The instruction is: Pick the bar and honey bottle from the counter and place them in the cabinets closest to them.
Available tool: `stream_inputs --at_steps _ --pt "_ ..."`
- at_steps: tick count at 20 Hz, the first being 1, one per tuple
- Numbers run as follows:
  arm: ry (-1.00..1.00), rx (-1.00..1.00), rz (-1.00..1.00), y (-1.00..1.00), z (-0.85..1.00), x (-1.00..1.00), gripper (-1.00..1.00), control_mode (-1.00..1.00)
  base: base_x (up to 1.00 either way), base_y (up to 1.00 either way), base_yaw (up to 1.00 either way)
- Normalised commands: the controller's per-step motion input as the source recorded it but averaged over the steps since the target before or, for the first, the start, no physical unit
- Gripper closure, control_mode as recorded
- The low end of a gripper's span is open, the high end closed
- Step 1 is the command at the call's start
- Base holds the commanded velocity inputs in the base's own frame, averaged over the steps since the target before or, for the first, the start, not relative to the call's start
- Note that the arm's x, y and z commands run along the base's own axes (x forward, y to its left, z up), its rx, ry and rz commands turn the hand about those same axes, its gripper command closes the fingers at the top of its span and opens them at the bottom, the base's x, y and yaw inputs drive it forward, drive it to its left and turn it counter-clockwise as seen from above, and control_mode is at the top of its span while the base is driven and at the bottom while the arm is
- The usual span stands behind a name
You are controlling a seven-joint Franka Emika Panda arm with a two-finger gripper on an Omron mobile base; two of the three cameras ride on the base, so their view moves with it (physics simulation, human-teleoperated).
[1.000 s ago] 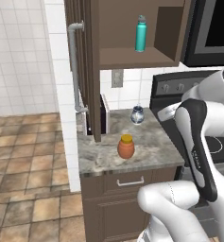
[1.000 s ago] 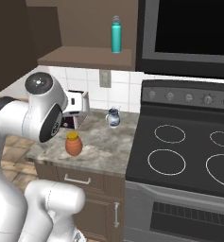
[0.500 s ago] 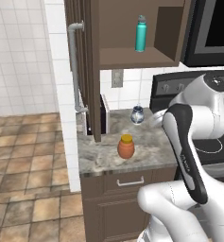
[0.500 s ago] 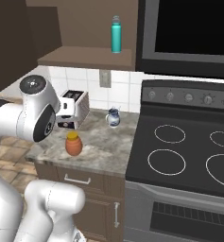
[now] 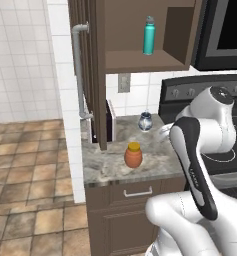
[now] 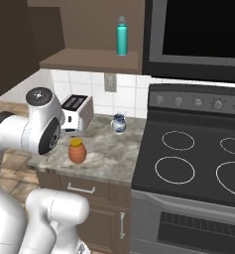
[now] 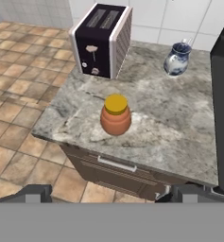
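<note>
The honey bottle (image 7: 116,115), a squat orange-brown jar with a yellow lid, stands upright on the stone counter (image 7: 175,127) near its front edge. It also shows as the honey bottle (image 5: 133,155) (image 6: 77,151) in both base views. My gripper (image 7: 112,194) hovers above and in front of it, open, fingertips (image 7: 36,193) far apart with nothing between them. The wall cabinet (image 5: 140,60) (image 6: 89,60) above the counter is open. The bar is out of view.
A teal bottle (image 5: 149,35) (image 6: 121,35) stands on the cabinet shelf. The open door (image 5: 92,75) hangs over the counter's left end. A toaster (image 7: 101,40) and a small jug (image 7: 176,60) sit at the back. The black stove (image 6: 198,158) borders the counter's right side.
The arm has turned and folded a little over the counter. The honey bottle, toaster and jug have not moved.
</note>
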Motion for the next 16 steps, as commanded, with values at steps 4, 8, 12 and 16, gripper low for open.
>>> stream_inputs --at_steps 4,8,12,16 --pt "0.00 0.05 0.00 0.05 -0.25 0.01 -1.00 -1.00 0.00 0.00 0.00" --pt "0.00 0.03 0.00 0.10 -0.24 0.08 -1.00 -1.00 0.00 0.00 0.00" --pt "0.01 0.00 0.00 0.10 -0.20 0.15 -1.00 -1.00 0.00 0.00 0.00" --pt "0.02 0.00 0.00 0.11 -0.17 0.23 -1.00 -1.00 0.00 0.00 0.00"
